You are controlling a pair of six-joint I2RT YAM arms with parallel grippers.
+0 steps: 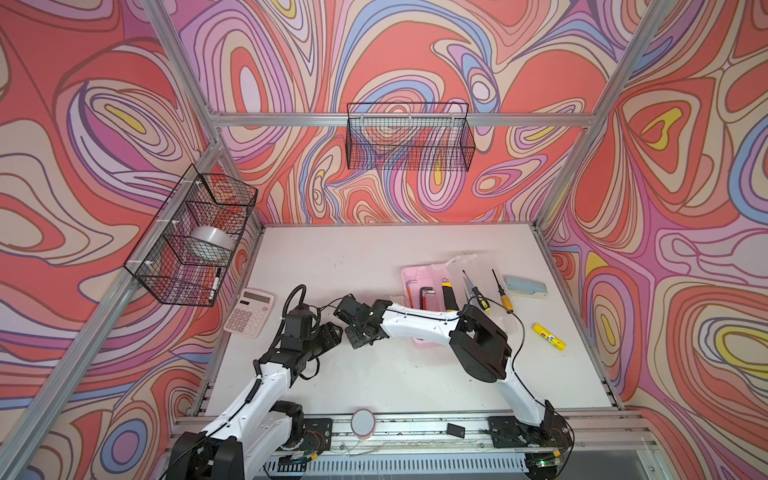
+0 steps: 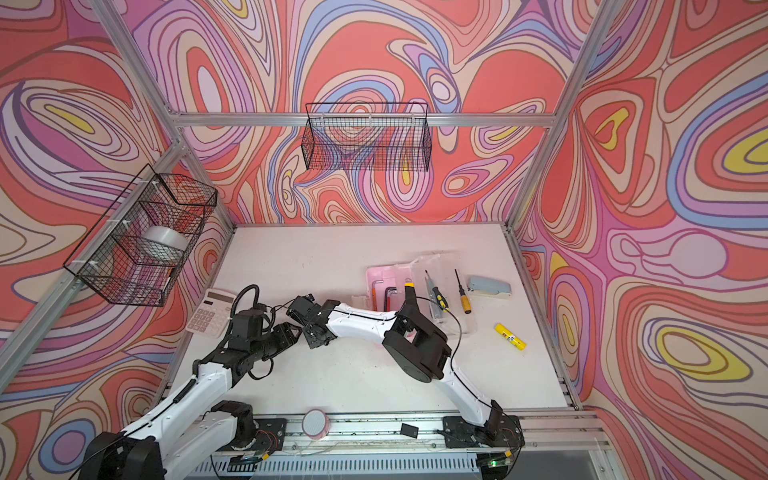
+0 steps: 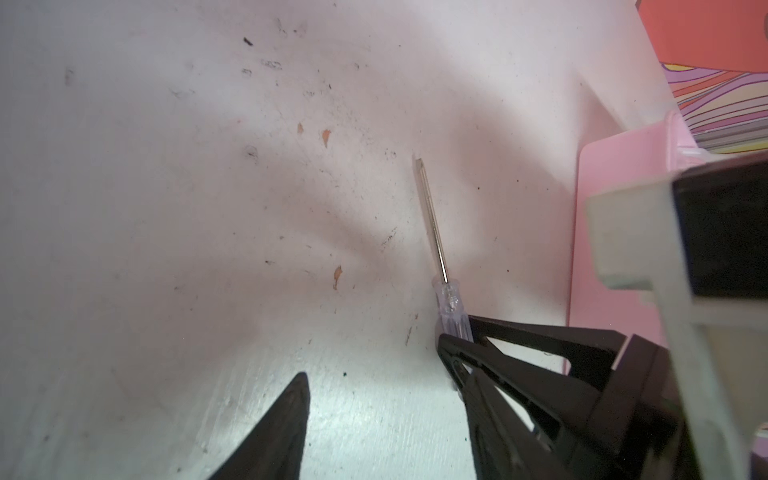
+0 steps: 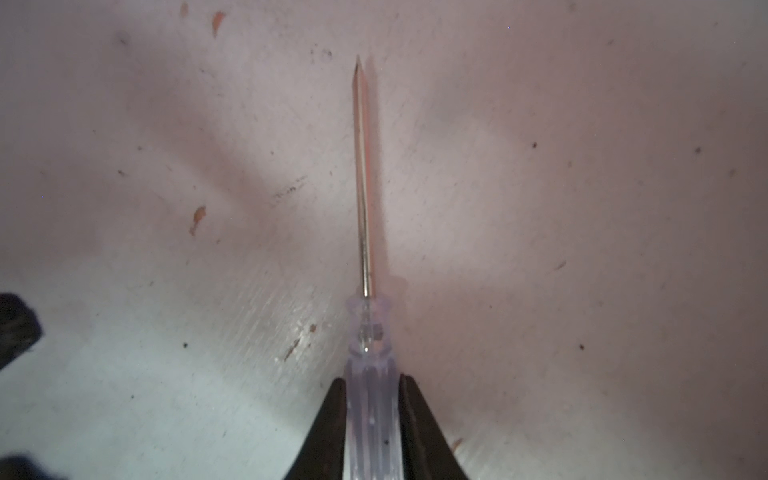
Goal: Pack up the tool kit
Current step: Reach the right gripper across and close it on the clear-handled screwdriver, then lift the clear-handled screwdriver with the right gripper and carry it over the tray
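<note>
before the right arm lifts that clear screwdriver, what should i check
1. Right gripper closed on the handle of the clear screwdriver, a finger on each side: ok.
2. Screwdriver shaft sticking out free, nothing lying across it: ok.
3. Left gripper open and apart from the screwdriver: ok.
4. Pink case lid open: ok.
5. Free spot in the case beside the hex keys: cannot tell, the right arm covers part of it.
</note>
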